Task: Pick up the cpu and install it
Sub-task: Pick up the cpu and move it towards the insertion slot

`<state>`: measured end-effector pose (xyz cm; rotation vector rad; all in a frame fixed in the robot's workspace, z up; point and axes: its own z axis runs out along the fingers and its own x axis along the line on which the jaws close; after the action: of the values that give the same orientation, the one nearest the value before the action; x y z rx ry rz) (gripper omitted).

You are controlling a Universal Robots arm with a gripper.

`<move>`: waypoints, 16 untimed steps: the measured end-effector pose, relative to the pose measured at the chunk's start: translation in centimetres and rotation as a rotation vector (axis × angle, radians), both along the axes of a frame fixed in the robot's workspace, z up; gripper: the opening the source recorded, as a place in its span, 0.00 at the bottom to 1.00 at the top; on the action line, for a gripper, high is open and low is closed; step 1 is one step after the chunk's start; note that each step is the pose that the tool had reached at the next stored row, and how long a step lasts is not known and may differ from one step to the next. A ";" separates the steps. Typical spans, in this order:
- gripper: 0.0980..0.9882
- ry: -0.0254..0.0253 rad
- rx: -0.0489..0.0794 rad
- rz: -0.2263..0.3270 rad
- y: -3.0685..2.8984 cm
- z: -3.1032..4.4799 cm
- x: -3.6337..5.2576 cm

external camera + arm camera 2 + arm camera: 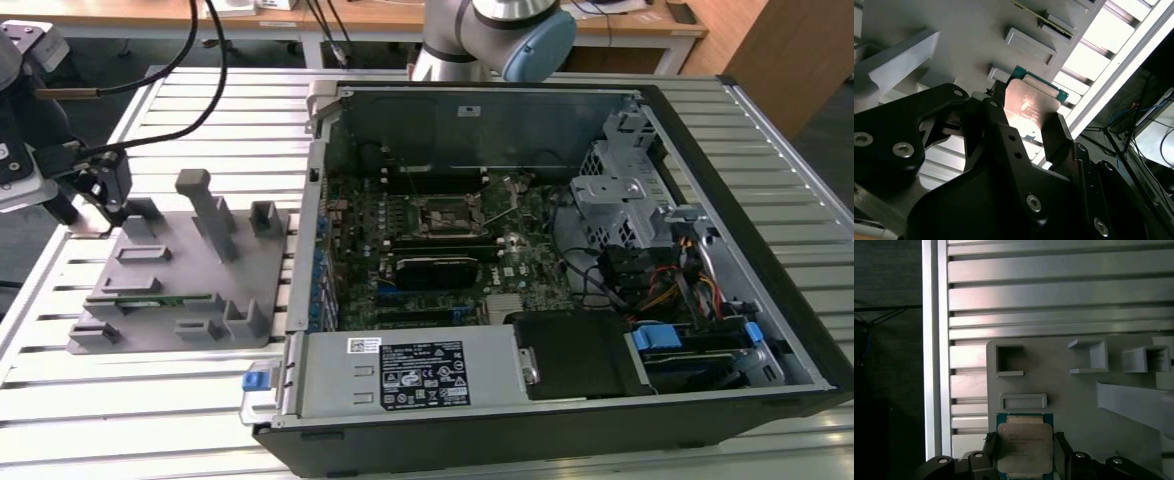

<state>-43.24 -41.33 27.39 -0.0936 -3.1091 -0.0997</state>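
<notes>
Sitting between black fingers of claw: cpu, silvery top facing up, green rim showing. Claw clamped on cpu's two opposite sides in both wrist views. Cpu over grey holder block, near block's corner by table edge; lifted or resting, cannot tell. Exterior view: claw at holder block on exterior view's left, open computer case well apart on exterior view's right, socket frame on motherboard inside.

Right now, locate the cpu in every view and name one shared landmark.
Exterior view: under the gripper at the grey holder block's far corner, the exterior view's left.
First wrist view: cpu between the gripper's fingers, over the holder block.
Second wrist view: cpu between the same fingers.
Shared landmark: the grey holder block.
</notes>
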 end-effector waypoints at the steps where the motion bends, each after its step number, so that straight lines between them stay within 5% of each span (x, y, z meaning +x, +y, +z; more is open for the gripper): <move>1: 0.49 -0.0002 0.000 0.000 0.00 0.10 0.00; 16: 0.49 -0.0003 0.000 0.000 0.04 1.30 0.00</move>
<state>-43.24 -41.29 28.69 -0.0936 -3.1094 -0.0999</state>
